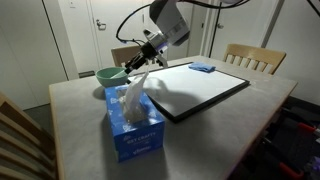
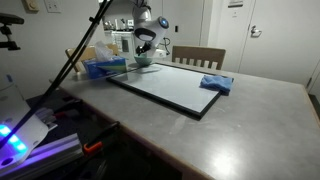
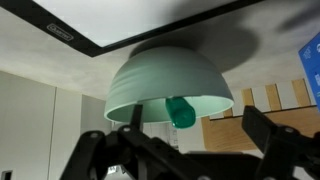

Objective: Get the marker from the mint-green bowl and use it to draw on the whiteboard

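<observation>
Wrist view shows the tool (image 3: 180, 138) with its two fingers (image 3: 100, 150) spread wide and nothing between them. We judge it to be lined up on the mouth of the mint-green bowl (image 3: 165, 75) but not yet inside it. The marker (image 3: 180, 110) lies in that bowl. Only its green end shows, poking past the rim toward the gap between the fingers. We cannot see the rest of its length.

In an exterior view the tool hangs tilted just beside the bowl (image 1: 108, 74), which sits on the table (image 1: 265, 100) near a corner of the whiteboard (image 1: 195, 90). A blue tissue box (image 1: 135, 125) stands close by with a tissue sticking up, and a blue pad (image 1: 202, 68) rests on the far part of the board.

From here we see three risks:
- **Bowl:** A finger could meet the rim instead of passing it. The bowl looks light, so it would likely slide or tip and roll the marker out of line.
- **Marker:** The tool could press together on the rounded end alone. We expect a smooth stick held that way to swivel or slip free during the lift.
- **Tissue:** A wide swing toward the board could brush the raised tissue.
</observation>
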